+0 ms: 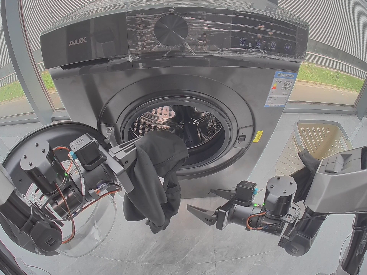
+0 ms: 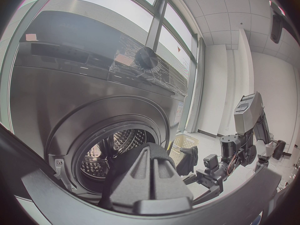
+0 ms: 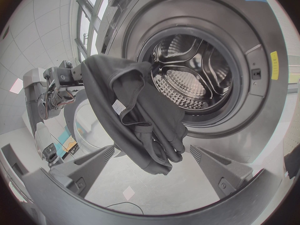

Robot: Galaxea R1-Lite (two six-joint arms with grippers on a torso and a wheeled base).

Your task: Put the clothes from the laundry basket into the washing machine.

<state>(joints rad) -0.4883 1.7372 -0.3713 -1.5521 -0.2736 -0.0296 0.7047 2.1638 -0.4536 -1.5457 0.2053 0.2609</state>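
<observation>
The grey washing machine stands with its round door swung open to the left and its steel drum exposed. My left gripper is shut on a black garment at the lower left of the drum opening; most of the cloth hangs down outside the rim. In the left wrist view the closed fingers sit in the black garment. My right gripper is open and holds nothing, low in front of the machine, just right of the hanging black garment. The cream laundry basket stands at the right.
Another dark piece of clothing drapes over the basket's near edge. The open door takes up the floor space at the left. Grey tiled floor lies bare in front of the machine. Glass walls stand behind.
</observation>
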